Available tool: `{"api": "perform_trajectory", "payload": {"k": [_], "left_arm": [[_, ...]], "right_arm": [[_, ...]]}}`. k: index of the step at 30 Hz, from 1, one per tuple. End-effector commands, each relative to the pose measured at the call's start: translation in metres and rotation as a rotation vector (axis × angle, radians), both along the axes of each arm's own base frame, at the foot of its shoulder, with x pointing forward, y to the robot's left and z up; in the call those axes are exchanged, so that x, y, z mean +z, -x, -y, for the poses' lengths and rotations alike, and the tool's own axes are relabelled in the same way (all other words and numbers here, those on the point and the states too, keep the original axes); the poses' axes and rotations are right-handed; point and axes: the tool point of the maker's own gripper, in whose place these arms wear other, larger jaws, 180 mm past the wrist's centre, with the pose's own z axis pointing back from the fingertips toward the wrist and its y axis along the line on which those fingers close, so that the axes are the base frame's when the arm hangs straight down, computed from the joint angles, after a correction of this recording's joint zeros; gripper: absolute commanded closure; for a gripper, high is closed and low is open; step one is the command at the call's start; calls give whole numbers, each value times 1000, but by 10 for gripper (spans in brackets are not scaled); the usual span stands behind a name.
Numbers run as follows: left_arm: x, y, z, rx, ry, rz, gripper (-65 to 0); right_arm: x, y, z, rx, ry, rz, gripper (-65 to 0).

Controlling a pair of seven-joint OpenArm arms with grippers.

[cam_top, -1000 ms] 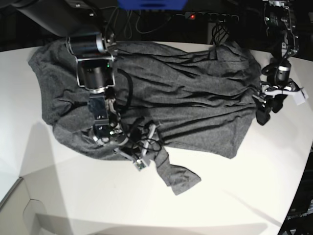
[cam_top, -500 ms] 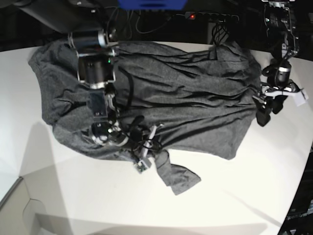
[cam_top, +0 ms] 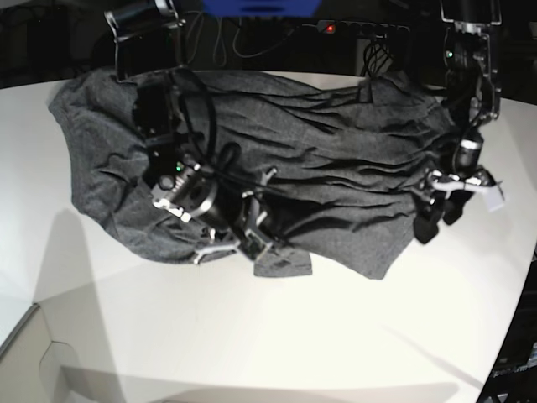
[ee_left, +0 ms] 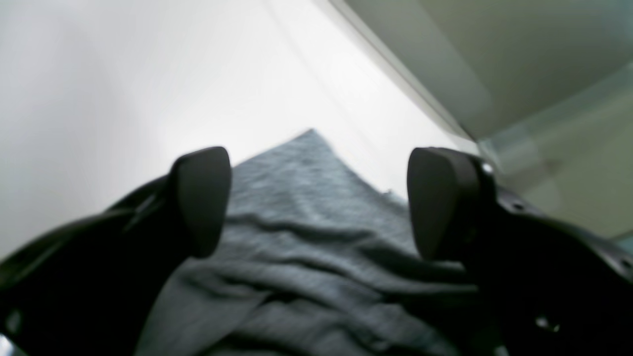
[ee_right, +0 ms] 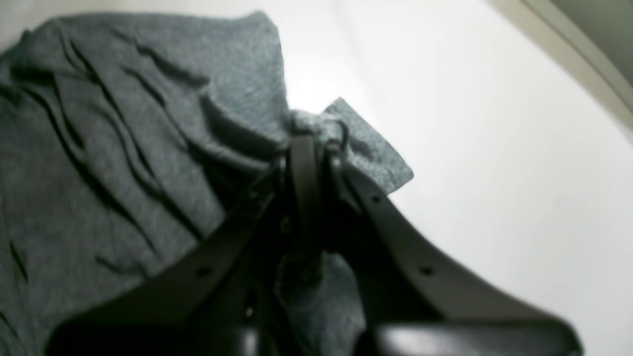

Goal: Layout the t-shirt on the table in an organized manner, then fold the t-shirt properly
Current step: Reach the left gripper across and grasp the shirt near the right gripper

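My right end effector pinches the shirt

In the base view, my right end effector (cam_top: 252, 239) is squeezed shut on a bunched bit of the grey t-shirt (cam_top: 319, 159), which lies wrinkled on the white table (cam_top: 277, 336). My left end effector (cam_top: 438, 210) is wide open, empty, with the shirt's edge right under it.

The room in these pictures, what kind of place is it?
Probably a robotics lab or test bench. Two robot arms work over a bare white table with a grey t-shirt spread on it, and a power strip with cables sits behind in the dark.
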Motion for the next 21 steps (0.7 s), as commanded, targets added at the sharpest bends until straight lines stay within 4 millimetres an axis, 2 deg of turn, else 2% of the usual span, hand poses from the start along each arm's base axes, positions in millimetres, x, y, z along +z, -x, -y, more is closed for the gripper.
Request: {"api": "perform_trajectory", "payload": {"k": [1,4,8,10,12,15,16,19,21], "left_arm": [[21,-9,-2,-4,-6,68,-541],[34,-21,7,-29,-6,104,-541],[55,-42,14,-47,-5,162,-541],[68,-56,35,-98,-1,196,-541],[76,-72,69,-176,10,216,-541],[65,-90,128,-293,45,186,-542],[56,-95,142,-319,46,159,-542],[6,-111,186,-372,-56,-12,-543],[-16,-113,211,-412,-131,-77,-543]], "right_arm": [[9,1,-3,1,-36,22,0],[-12,18,2,2,-20,-29,0],[-42,54,0,60,24,-102,0],[-53,70,-7,96,36,-131,0],[-58,78,-9,104,34,-149,0],[-62,85,-12,112,32,-165,0],[-63,87,-12,112,31,-169,0],[-64,87,-12,111,35,-172,0],[-64,87,-11,111,37,-172,0]]}}
